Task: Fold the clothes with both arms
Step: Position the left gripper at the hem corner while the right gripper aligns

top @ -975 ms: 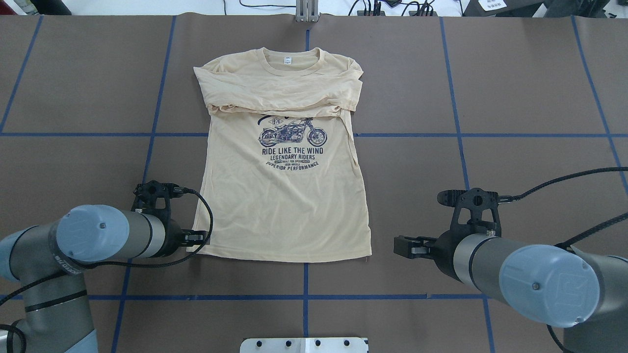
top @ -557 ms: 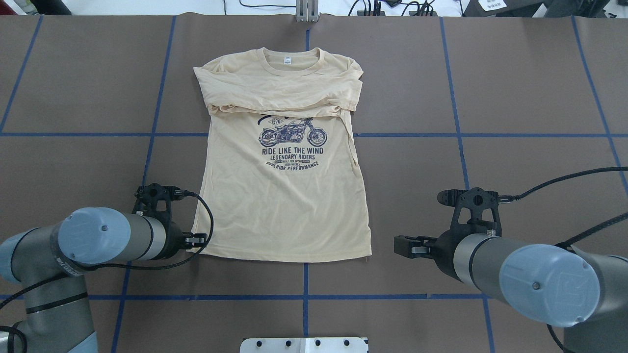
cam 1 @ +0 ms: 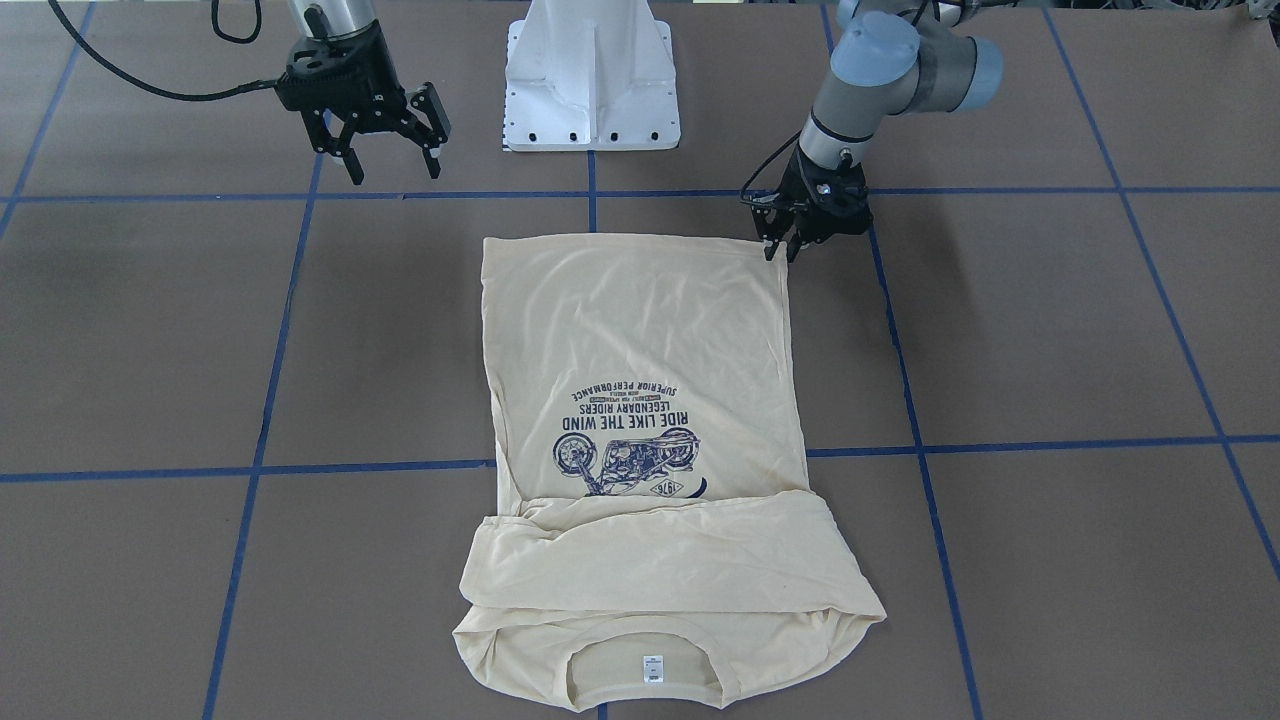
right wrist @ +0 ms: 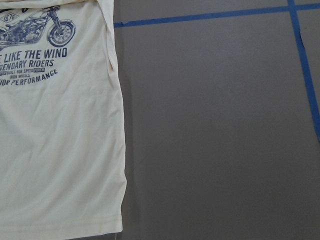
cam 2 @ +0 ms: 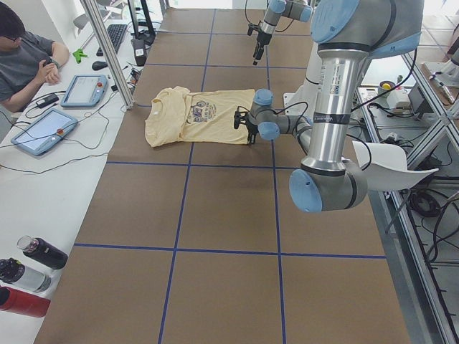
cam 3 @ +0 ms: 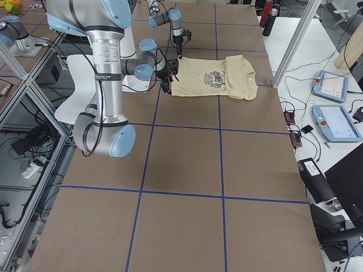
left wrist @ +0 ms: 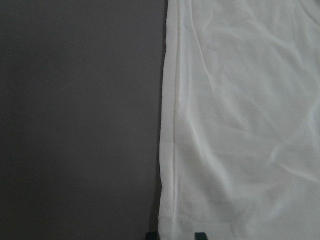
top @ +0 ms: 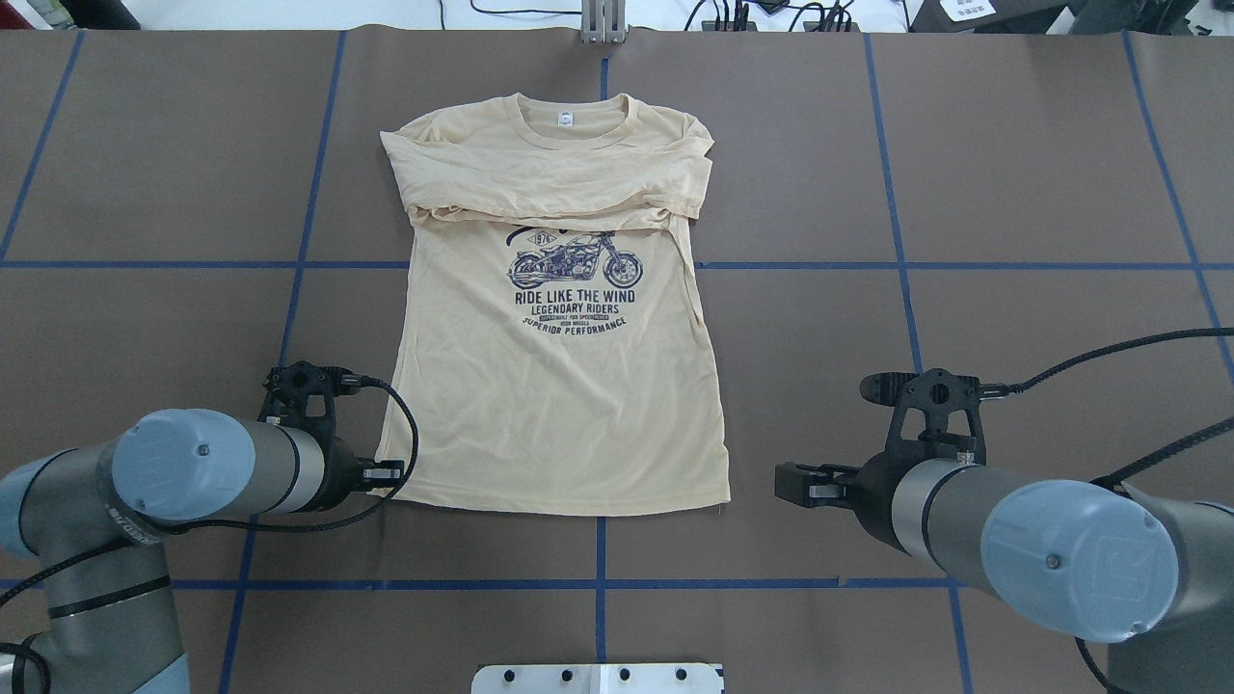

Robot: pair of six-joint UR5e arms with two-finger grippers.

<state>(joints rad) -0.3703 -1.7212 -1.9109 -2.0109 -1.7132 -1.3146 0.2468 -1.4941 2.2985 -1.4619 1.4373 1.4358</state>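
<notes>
The pale cream shirt (top: 559, 414) lies flat on the brown table, print side up, collar at the far end. Its sleeves are folded across the chest (cam 1: 660, 560). My left gripper (top: 386, 473) points down at the hem's left corner (cam 1: 779, 250). In the left wrist view its fingertips (left wrist: 152, 235) stand a narrow gap apart, straddling the shirt's side edge (left wrist: 170, 150), and the cloth there lies flat. My right gripper (cam 1: 393, 165) hangs open above bare table, a short way right of the hem's other corner (top: 723, 499). The right wrist view shows that edge of the shirt (right wrist: 60, 150).
The white pedestal base (cam 1: 590, 70) stands at the near middle edge. Blue tape lines (top: 600, 549) grid the table. At the far side, a person (cam 2: 25, 61) sits by tablets (cam 2: 43, 129), with a metal post (cam 2: 107, 50) nearby. Bottles (cam 2: 29, 265) lie on the side bench.
My left arm has dropped a little and drawn slightly toward the near edge at the hem corner. The right arm and the shirt have not moved.
</notes>
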